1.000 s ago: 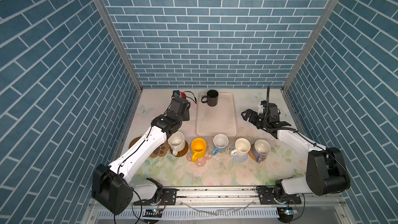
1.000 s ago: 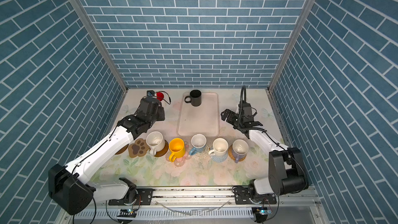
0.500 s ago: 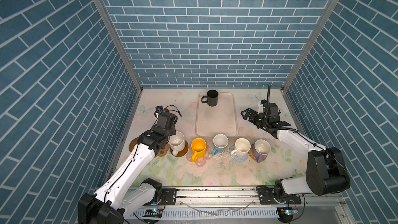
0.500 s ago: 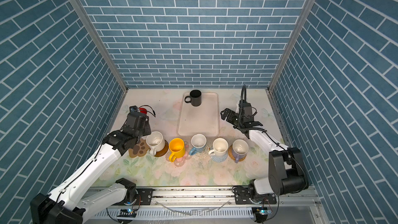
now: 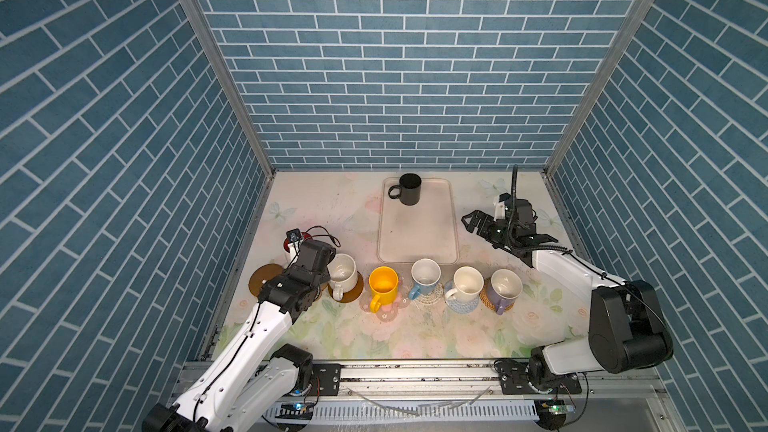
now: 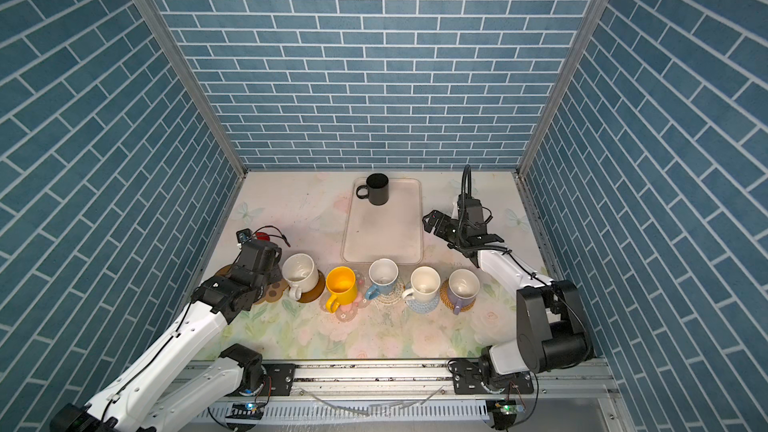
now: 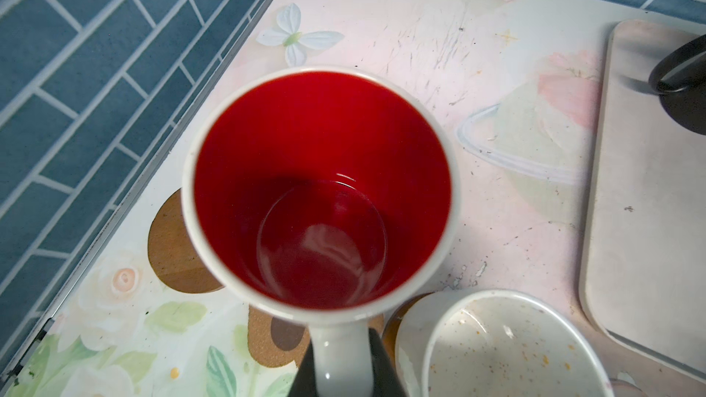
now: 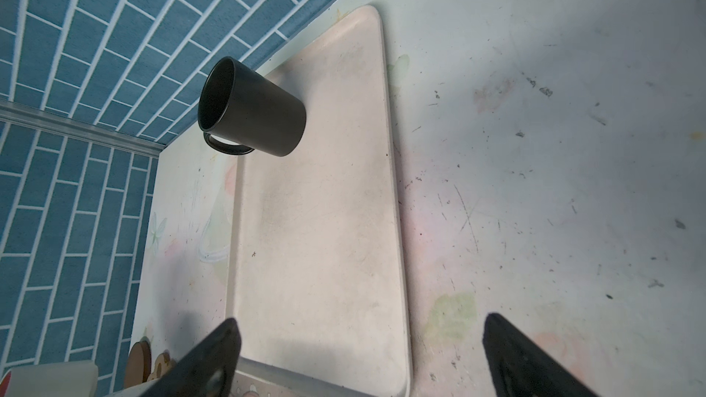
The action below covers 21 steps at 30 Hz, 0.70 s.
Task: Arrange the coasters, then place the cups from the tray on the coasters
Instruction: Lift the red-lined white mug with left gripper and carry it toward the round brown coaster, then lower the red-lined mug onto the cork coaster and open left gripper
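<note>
Left wrist view: red-lined mug (image 7: 321, 192) handle clamped by left gripper (image 7: 340, 360) | right gripper (image 8: 359, 341) spread wide | black mug (image 5: 409, 189) seen at tray (image 5: 417, 238) 12 o'clock

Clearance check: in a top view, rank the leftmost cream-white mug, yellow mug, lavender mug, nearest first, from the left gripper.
1. Cream-white ceramic mug, beside left gripper.
2. Yellow ceramic mug, mid-row.
3. Lavender ceramic mug, right end.

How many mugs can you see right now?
7: black mug on the tray; red-lined mug in the left gripper; five lined up in front: cream mug, yellow mug, light blue mug, second cream mug, lavender mug.
</note>
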{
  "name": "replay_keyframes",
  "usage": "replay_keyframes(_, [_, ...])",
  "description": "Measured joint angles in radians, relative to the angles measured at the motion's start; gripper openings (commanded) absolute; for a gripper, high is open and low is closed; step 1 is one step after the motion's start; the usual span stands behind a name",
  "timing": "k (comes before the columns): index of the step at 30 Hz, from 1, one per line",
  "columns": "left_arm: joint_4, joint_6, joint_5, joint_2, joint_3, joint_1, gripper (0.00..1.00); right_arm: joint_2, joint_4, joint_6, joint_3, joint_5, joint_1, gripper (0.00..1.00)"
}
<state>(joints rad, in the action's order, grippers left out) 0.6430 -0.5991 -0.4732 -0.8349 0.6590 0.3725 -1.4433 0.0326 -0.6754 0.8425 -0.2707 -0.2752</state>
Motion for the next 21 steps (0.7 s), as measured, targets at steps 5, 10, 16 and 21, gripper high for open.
replay_keyframes(5, [0.002,-0.023,-0.004,0.027,-0.042,-0.001,0.00,-0.016,0.006,0.000,0.000,-0.003,-0.002,0.99])
replay_keyframes(10, [0.003,-0.050,0.001,0.050,-0.114,-0.001,0.00,-0.019,0.013,0.000,0.000,-0.004,-0.005,0.99])
replay_keyframes(16, [-0.015,-0.071,0.015,0.064,-0.166,-0.001,0.00,-0.035,0.034,0.000,0.000,-0.007,-0.008,0.99])
replay_keyframes(21, [-0.058,-0.075,0.028,0.074,-0.212,-0.001,0.00,-0.045,0.041,0.000,0.000,-0.007,-0.013,0.99])
